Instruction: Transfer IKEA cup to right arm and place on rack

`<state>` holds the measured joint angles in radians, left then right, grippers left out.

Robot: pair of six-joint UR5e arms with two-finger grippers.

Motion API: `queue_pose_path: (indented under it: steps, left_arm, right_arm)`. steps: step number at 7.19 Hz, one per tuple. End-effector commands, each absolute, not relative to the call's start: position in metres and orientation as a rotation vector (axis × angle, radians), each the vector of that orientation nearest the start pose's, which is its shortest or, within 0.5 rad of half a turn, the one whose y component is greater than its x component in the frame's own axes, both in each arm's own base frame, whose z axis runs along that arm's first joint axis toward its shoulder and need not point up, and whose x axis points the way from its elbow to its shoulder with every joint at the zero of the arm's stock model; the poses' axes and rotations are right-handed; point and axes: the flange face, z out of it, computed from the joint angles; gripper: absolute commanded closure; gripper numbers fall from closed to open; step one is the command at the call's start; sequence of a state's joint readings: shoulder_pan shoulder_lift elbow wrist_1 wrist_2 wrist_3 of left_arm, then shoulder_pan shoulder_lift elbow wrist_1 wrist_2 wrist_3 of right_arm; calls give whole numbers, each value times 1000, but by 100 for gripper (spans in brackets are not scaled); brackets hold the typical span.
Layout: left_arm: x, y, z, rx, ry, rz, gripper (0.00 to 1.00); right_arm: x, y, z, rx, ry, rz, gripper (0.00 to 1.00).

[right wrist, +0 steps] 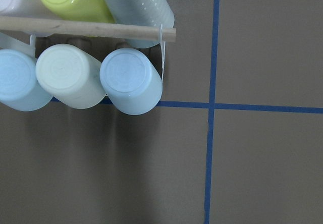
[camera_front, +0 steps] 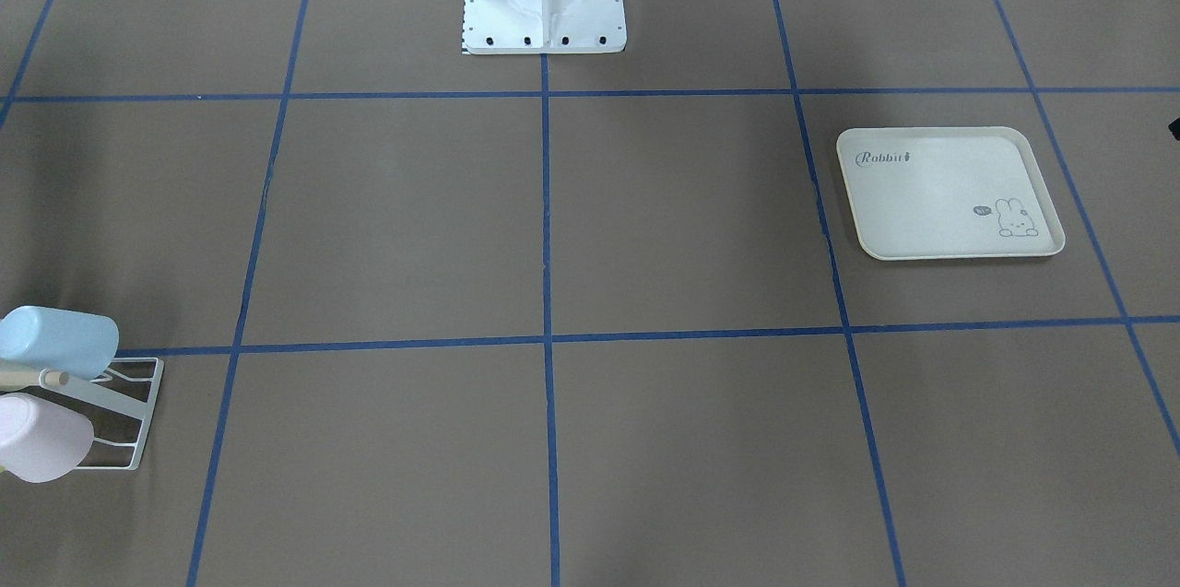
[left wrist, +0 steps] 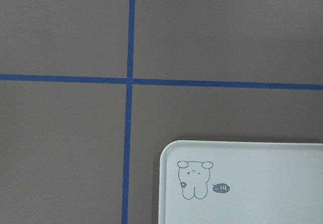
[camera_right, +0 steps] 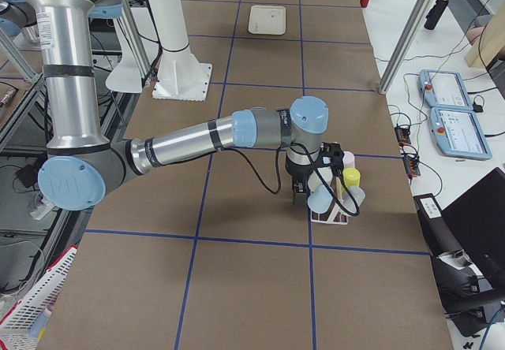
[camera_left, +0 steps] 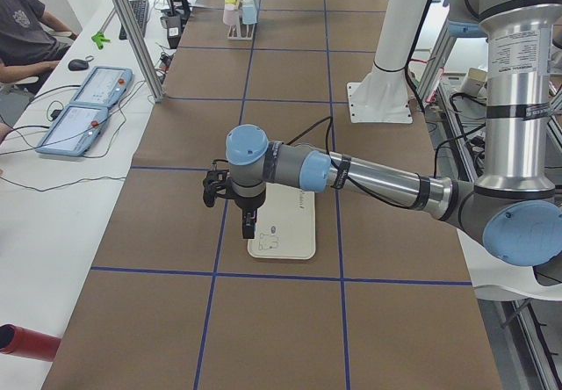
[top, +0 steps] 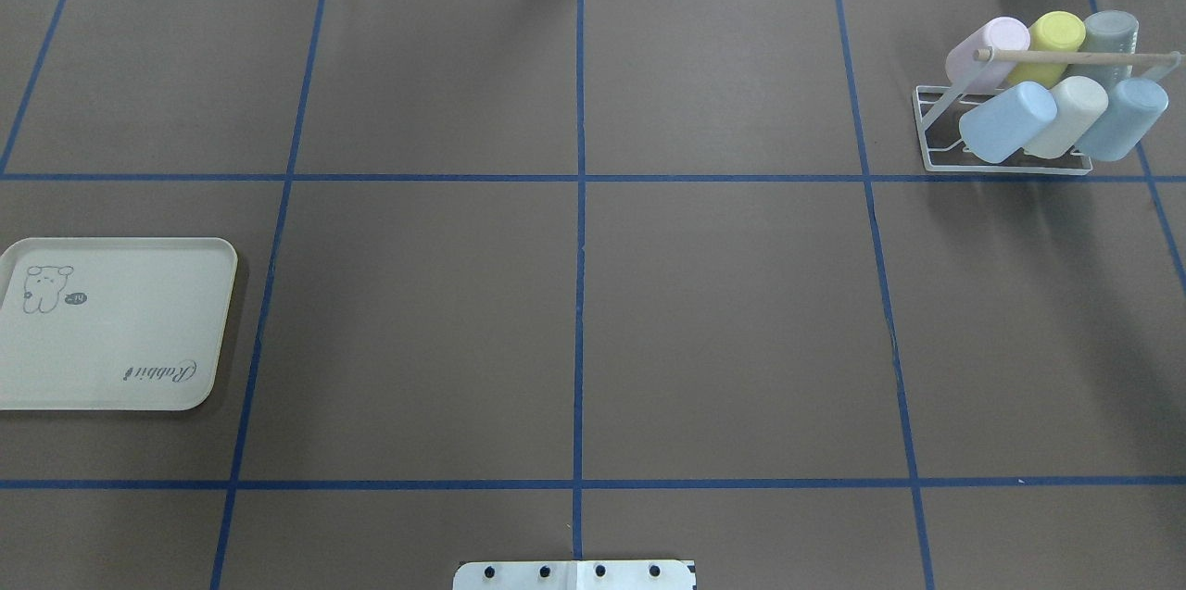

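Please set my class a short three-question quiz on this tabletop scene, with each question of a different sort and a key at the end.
1. Count: how many pastel plastic cups hang on the small white wire-frame rack?
2. True or false: a cup lies on the cream rabbit-print tray.
3. Fill in the blank: in the exterior right view, the right arm's black two-finger gripper is next to the ____.

Key: 1. six; 2. false, the tray holds nothing; 3. rack.
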<state>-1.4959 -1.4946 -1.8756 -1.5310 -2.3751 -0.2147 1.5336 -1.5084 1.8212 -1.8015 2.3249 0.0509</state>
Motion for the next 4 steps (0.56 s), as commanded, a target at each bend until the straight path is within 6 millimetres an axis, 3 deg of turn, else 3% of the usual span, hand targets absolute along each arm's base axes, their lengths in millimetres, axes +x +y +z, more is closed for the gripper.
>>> queue_pose_path:
  steps: [1, 4]
  left_arm:
    - [-28, -461, 539, 72, 820, -54, 0]
    - [-29, -461, 539, 75, 817, -56, 0]
  right_arm:
    - [44, -506, 533, 36, -763, -17, 0]
    - [44, -506, 527, 46, -774, -22, 0]
